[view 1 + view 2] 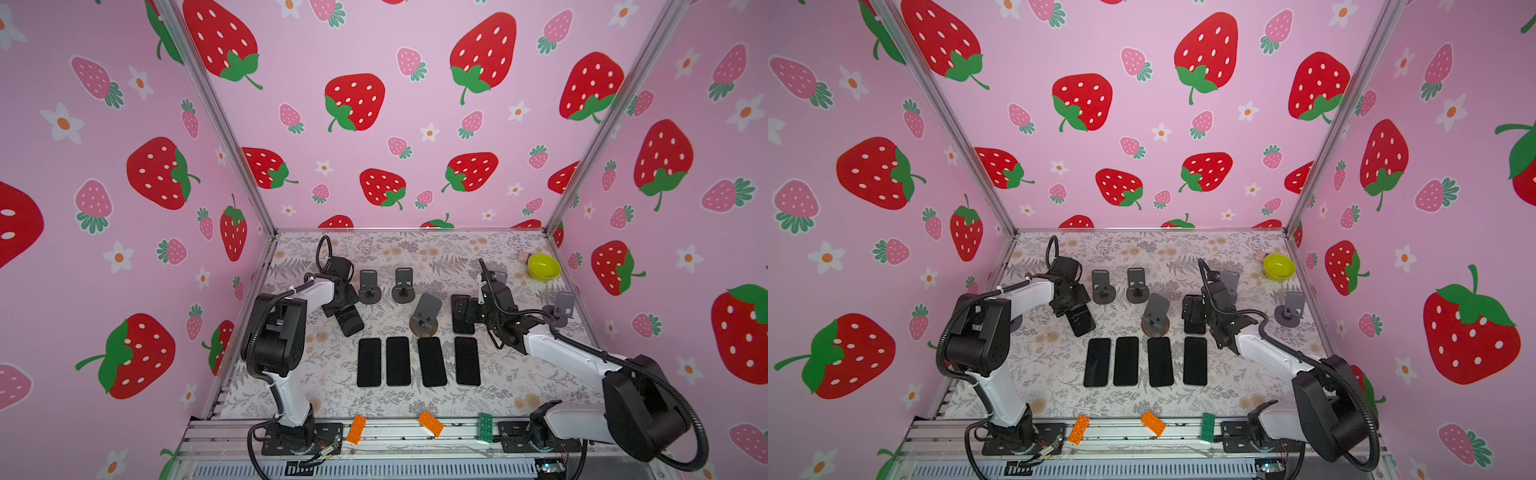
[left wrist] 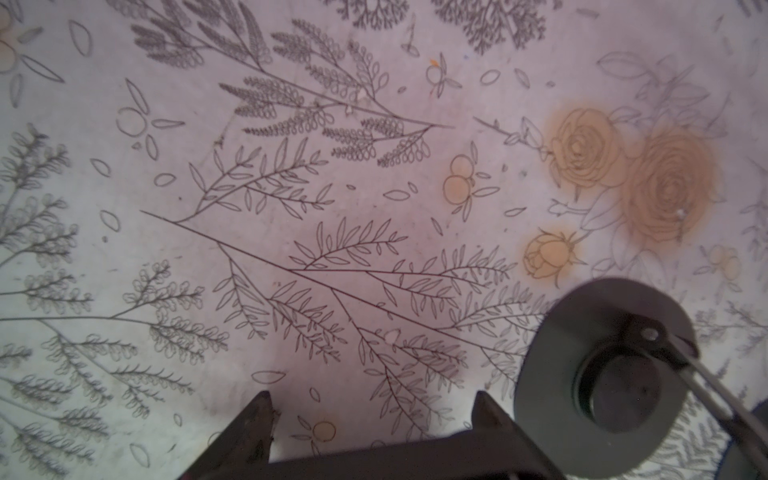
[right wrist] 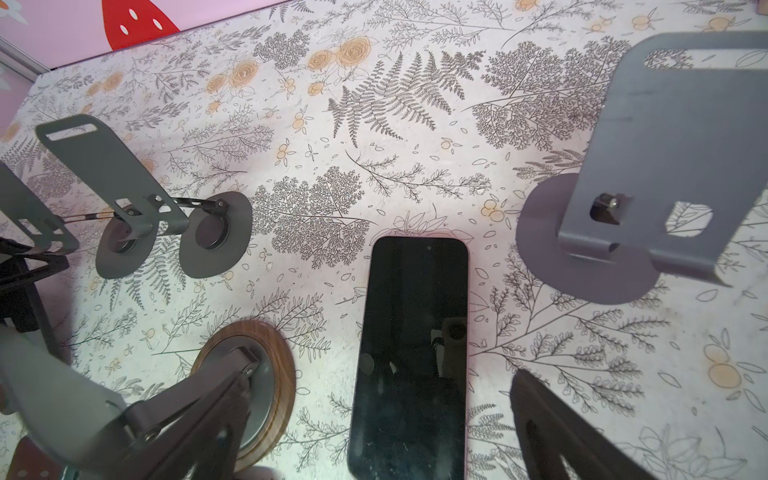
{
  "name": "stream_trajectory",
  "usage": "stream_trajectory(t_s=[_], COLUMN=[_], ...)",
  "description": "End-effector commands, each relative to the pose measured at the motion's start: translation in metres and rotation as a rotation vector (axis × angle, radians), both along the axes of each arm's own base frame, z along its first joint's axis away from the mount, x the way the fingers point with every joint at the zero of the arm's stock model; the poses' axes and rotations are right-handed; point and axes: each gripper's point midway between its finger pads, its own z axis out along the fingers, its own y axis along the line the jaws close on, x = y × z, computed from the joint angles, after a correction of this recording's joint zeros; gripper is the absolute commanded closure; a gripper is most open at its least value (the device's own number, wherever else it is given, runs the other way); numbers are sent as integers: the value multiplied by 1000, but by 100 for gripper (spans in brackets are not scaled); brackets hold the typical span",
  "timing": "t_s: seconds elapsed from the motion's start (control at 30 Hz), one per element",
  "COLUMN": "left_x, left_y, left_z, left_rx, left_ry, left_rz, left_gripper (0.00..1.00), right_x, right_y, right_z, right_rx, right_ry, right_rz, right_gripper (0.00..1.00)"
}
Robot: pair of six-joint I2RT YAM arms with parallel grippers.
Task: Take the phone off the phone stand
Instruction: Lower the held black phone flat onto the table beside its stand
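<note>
Both top views look down from high above the front edge onto the whole table (image 1: 332, 399). The left wrist view faces straight down, close to it. The right wrist view, low, looks toward the back wall (image 3: 62, 33), sharing the wood-based stand (image 3: 280, 374) with them.

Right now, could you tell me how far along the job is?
Done: four phones lie flat in a row, a fifth phone lies under the open right gripper, and the visible stands look empty. In hand: the left gripper is shut on a sixth phone. Left: probably just setting it down.
</note>
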Motion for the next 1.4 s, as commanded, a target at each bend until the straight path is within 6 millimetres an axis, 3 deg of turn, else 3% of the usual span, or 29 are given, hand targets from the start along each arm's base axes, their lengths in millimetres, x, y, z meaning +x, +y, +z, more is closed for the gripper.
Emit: stream_trajectory(t_s=[0.0,1.37], left_x=[-18,-18], left_y=[7,-4], left_z=[-22,-28], left_rx=[42,-3], left_ry=[79,108], left_rz=[10,-27], left_gripper=[37,23], right_x=[2,0], right_y=[4,10], right_z=[3,-1], right_rx=[17,28], right_ry=[0,14], right_rz=[1,33], right_gripper=[0,0])
